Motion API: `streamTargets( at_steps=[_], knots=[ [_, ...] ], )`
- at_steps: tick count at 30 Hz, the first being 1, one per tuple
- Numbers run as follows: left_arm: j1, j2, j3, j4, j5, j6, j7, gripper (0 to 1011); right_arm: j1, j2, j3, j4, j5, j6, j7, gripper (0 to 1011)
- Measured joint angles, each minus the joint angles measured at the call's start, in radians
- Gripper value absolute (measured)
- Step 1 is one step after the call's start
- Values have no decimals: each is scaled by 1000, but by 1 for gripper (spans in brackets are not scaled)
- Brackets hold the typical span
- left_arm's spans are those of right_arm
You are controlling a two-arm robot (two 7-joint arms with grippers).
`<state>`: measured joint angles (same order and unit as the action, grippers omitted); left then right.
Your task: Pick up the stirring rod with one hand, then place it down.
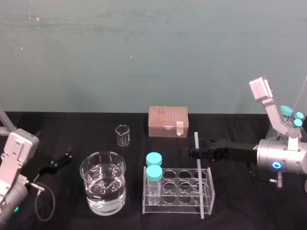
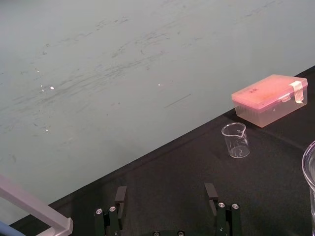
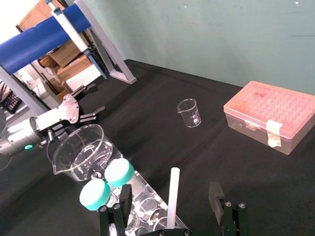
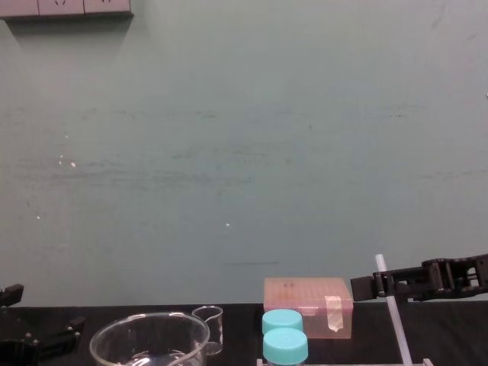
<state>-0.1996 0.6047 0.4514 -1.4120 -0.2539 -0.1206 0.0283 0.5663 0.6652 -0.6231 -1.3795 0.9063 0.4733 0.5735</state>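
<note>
Black table (image 1: pixel 72 129), teal wall behind. Clear tube rack (image 1: pixel 172 212) near front edge, right of centre, with two teal-capped bottles (image 1: pixel 154 165) in its left column.

Stirring rod (image 1: pixel 198 177) upright at right end of rack, slightly tilted with top toward left edge. Lower end down at rack's right column; in a well or just against the rack, cannot tell. Top well above the bottle caps in chest view (image 4: pixel 393 305).

Right gripper (image 1: pixel 194 152) reaching in from right edge, level with upper part of rod. Fingers (image 3: pixel 215 192) spread wide, one on each side of rod (image 3: pixel 172 196). Gap visible on both sides in right wrist view, no pinch.

Left gripper (image 1: pixel 60 160) low near left edge, well apart from rack. Fingers (image 2: pixel 120 194) spread, nothing between them.

Large beaker (image 1: pixel 102 184) with water between left gripper and rack, near front edge. Small empty beaker (image 1: pixel 123 135) behind it toward back edge. Pink lidded box (image 1: pixel 168 121) with tape strip near back edge, behind rack.
</note>
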Motion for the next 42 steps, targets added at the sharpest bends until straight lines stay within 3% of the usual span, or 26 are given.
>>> streamTargets(
  at_steps=[17,42],
  knots=[
    [0,0,0,0,0,0,0,1005,18,14,-39,6,29,-4,17,1003],
    [0,0,0,0,0,0,0,1005,9,24,-44,-11,36,-25,-1,1003]
  ],
)
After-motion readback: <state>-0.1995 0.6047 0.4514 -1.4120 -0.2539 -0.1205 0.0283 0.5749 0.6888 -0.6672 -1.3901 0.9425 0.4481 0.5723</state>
